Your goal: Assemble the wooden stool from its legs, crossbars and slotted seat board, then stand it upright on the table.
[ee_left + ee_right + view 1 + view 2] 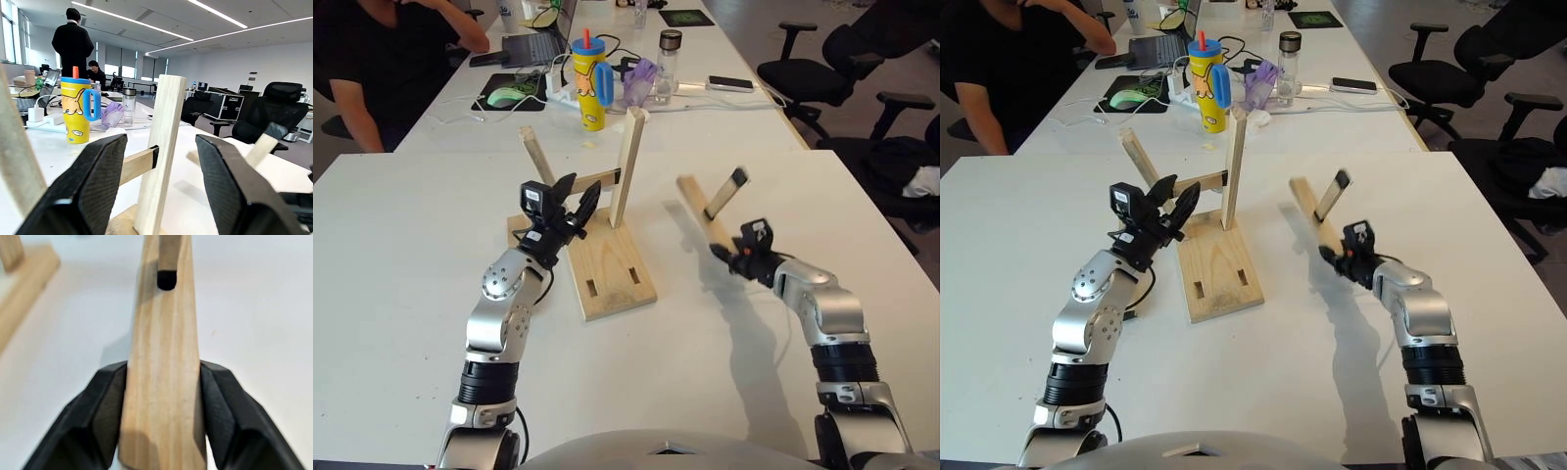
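The seat board [612, 266] lies flat on the white table [401, 245], near its middle, with two slots open at the near end. At the far end, an upright leg [628, 166] and a tilted leg [535, 154] stand on the board, joined by a crossbar [603, 179].

The left gripper [579, 191] is held at the crossbar, just beside the upright leg, with its fingers [95, 181] about half open and clasping nothing. In the left wrist view the upright leg stands in the gap between them.

To the right of the board, a loose leg [697, 213] is clamped at its near end by the right gripper [722, 255], both fingers [105, 401] pressed against its sides. A second crossbar [725, 193], dark-tipped, rises at a slant from this leg. The leg is held clear of the table.

On the table behind, a yellow cup [591, 86], a bottle [668, 65] and a phone [730, 83] are noted.
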{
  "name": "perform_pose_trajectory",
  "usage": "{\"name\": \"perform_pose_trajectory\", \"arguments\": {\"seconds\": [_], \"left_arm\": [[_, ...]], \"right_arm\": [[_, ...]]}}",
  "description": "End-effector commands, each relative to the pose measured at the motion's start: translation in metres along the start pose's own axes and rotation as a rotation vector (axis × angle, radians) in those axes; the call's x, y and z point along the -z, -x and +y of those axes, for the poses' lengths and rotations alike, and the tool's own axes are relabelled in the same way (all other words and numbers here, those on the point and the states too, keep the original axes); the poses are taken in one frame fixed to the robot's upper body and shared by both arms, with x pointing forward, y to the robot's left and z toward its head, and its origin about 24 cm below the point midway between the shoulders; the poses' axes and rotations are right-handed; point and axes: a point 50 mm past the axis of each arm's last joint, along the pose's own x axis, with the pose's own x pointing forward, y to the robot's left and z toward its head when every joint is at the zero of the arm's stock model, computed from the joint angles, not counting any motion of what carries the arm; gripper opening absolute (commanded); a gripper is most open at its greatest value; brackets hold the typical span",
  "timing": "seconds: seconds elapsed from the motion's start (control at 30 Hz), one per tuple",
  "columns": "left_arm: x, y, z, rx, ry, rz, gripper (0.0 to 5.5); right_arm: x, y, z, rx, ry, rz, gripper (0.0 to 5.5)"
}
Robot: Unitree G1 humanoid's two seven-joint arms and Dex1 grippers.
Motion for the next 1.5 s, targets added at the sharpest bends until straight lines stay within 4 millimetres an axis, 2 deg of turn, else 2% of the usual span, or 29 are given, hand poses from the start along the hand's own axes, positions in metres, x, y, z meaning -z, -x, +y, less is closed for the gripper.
{"name": "perform_pose_trajectory", "arguments": {"seconds": [0.03,0.1,0.17,0.23,0.37,0.5,0.6,0.73,0.83,1.07,1.23,1.5], "left_arm": [[-0.018,-0.005,-0.004,0.131,0.053,0.005,2.59],[-0.024,-0.006,-0.004,0.187,0.119,0.009,2.59],[-0.030,-0.005,-0.002,0.216,0.153,0.006,2.59],[-0.033,-0.004,0.000,0.248,0.176,0.021,2.59],[-0.045,0.002,-0.004,0.366,0.404,-0.016,3.11],[-0.053,0.005,-0.007,0.479,0.497,0.022,3.75],[-0.053,0.006,-0.007,0.515,0.546,0.061,4.18],[-0.062,0.007,-0.011,0.606,0.668,0.047,4.68],[-0.071,0.007,-0.008,0.630,0.704,0.031,4.68],[-0.076,0.007,-0.010,0.666,0.686,0.078,4.68],[-0.072,0.011,-0.015,0.696,0.671,0.132,3.95],[-0.070,0.014,-0.016,0.726,0.664,0.185,2.72]], "right_arm": [[-0.083,0.009,0.025,-0.199,-0.065,-0.419,2.08],[-0.100,0.018,0.043,-0.382,-0.146,-0.474,2.08],[-0.108,0.028,0.056,-0.540,-0.198,-0.477,2.08],[-0.110,0.038,0.064,-0.685,-0.253,-0.428,2.08],[-0.100,0.049,0.076,-0.892,-0.265,-0.257,2.07],[-0.087,0.053,0.075,-0.990,-0.280,-0.121,2.07],[-0.085,0.053,0.072,-1.025,-0.288,-0.091,2.07],[-0.083,0.056,0.073,-1.108,-0.286,-0.035,2.07],[-0.080,0.058,0.073,-1.151,-0.273,0.007,2.07],[-0.073,0.064,0.066,-1.187,-0.302,0.047,2.07],[-0.073,0.067,0.064,-1.227,-0.341,0.067,2.07],[-0.064,0.072,0.060,-1.224,-0.364,0.110,2.07]]}}
